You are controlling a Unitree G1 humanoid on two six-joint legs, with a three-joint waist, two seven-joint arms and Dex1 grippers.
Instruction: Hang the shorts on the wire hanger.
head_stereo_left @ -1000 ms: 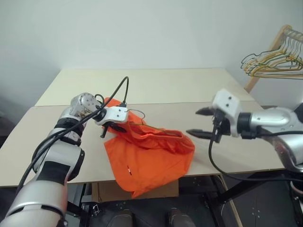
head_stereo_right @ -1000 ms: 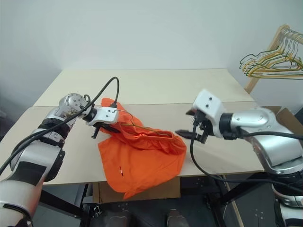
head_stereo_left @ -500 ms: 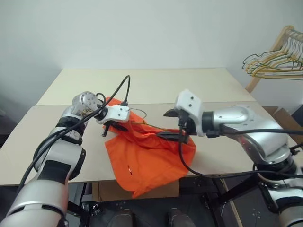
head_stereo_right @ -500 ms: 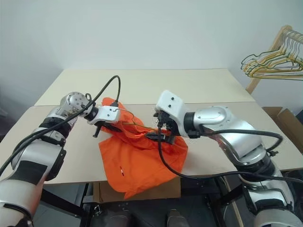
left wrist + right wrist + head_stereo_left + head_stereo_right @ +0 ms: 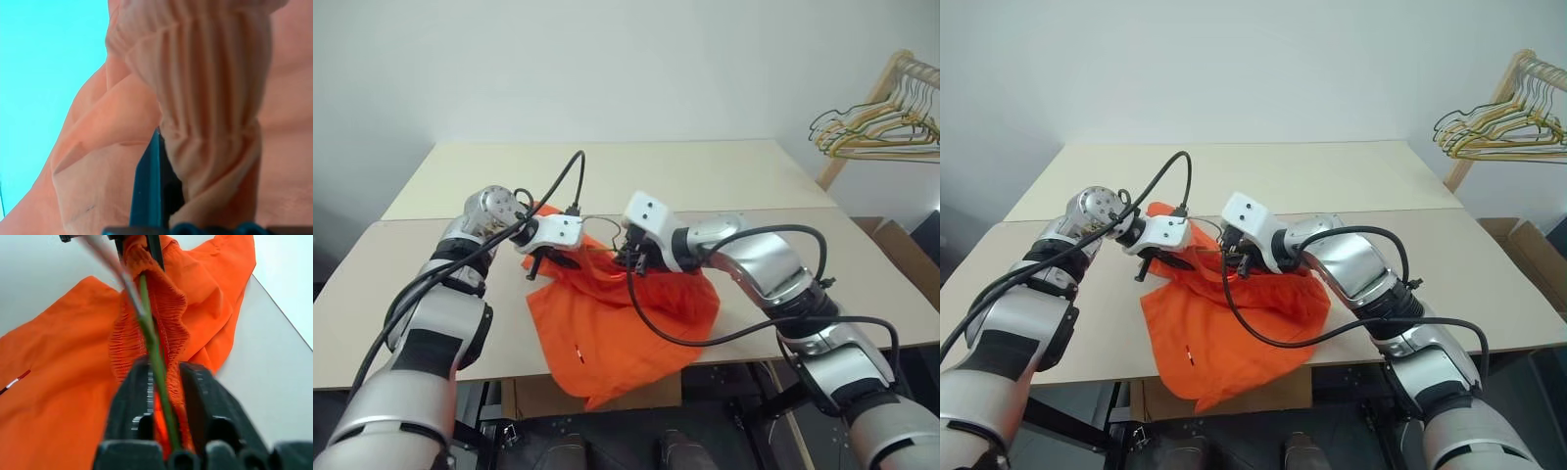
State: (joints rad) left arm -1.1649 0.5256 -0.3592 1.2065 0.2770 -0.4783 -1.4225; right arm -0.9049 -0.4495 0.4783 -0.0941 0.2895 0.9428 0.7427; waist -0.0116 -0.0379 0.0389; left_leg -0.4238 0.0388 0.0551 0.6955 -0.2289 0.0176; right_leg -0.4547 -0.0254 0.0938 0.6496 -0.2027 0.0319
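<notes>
- My right gripper point(image 5: 164, 396) has its jaws still apart on either side of the hanger wire, with gathered waistband cloth of the shorts point(image 5: 626, 313) beneath them, not pinched, as far as I can judge from the right wrist view.
- My left gripper point(image 5: 551, 262) is clamped tight on the elastic waistband at the other end; the left wrist view shows ruched orange cloth bunched against one black finger point(image 5: 149, 186).
- The shorts lie between and below both grippers, waistband running from one to the other, legs drooping over the near edge of the table point(image 5: 783, 186).
- The hanger wire runs straight ahead from the right gripper along the waistband toward the left gripper; the hook end shows as a thin loop just above the cloth between the two grippers.
- Risk: the right jaws could close on cloth plus wire together, so pulling the wire drags the waistband along instead of threading it.
- Risk: thin wire can twist or slip sideways out of the right jaws as they close.
- Risk: if the right jaws catch the waistband too, pulling the grippers apart overstretches the elastic, and it snaps out of the left pinch.
- Most of the cloth lies on the table, so if the left grip lets go the shorts likely stay there.
- Risk: the grippers sit very near each other, and their cables point(image 5: 656, 323) loop over the cloth; a snag or finger collision is possible.
- I can't tell how much of the hanger is already inside the shorts.
</notes>
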